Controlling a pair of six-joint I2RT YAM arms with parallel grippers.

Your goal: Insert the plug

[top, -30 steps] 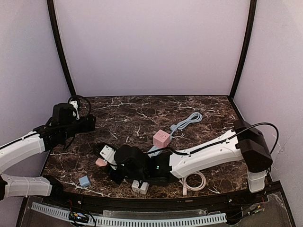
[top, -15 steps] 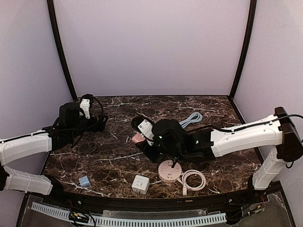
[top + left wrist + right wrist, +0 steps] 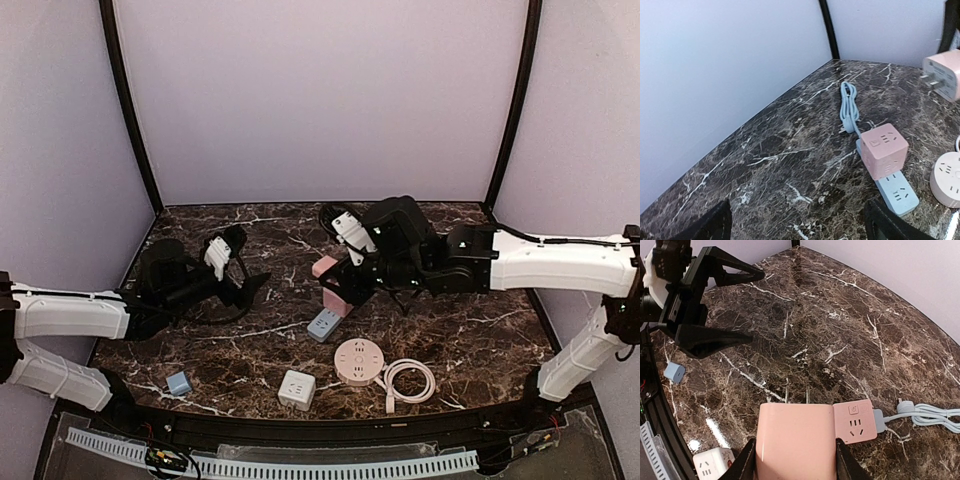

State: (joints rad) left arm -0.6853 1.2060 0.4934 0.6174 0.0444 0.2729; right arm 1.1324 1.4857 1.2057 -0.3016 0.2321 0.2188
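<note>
I had the pink plug (image 3: 795, 437) pinched between the fingers of the right gripper (image 3: 796, 462), which pressed on its two flat sides. It hung in the air over the marble table (image 3: 480, 330), well above the pink cube socket (image 3: 341, 300) and not touching it. Its two metal prongs pointed away from my wrist camera, out over the table and not toward any slot. The left gripper (image 3: 245, 285) was spread wide and held nothing. It hovered high over the table, well apart from the cube, on its left.

The cube sat on one end of the blue power strip (image 3: 322, 325). I judged it the nearest place for the plug. But the round socket (image 3: 357, 360) and the white cube socket (image 3: 296, 389) lay near the front edge too, so I could not be sure which one was meant.

To do this step well, I thought I must first turn the wrist until the prongs faced a slotted face squarely. Then I would line them up with the slots in the wrist view, and only then push slowly, straight along the prongs. A push at an angle would probably only shove the cube aside. I could not tell if the cube was fixed on the strip, so I wanted the left gripper to brace it from the opposite side.
</note>
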